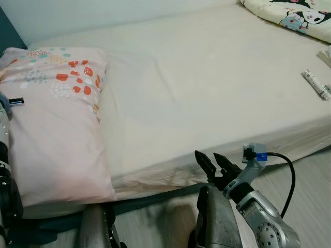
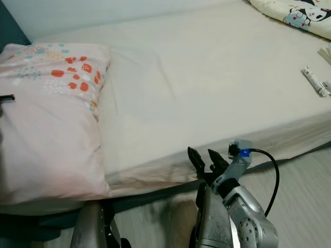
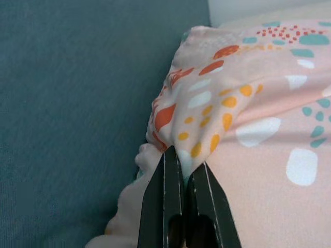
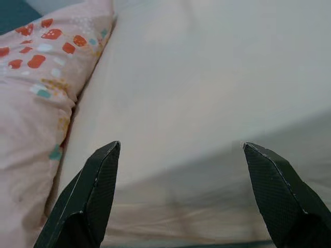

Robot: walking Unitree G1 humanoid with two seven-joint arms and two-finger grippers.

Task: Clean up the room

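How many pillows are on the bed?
2. The pink pillow lies at the bed's left end, its corner pinched by the left gripper. The cartoon-print pillow sits at the far right corner, partly cut off; more may lie beyond.

You are in a bedroom at home: a big bed (image 1: pixel 207 93), a pink pillow (image 1: pixel 51 129) on the left, a cartoon blanket (image 1: pixel 295 15) far right.
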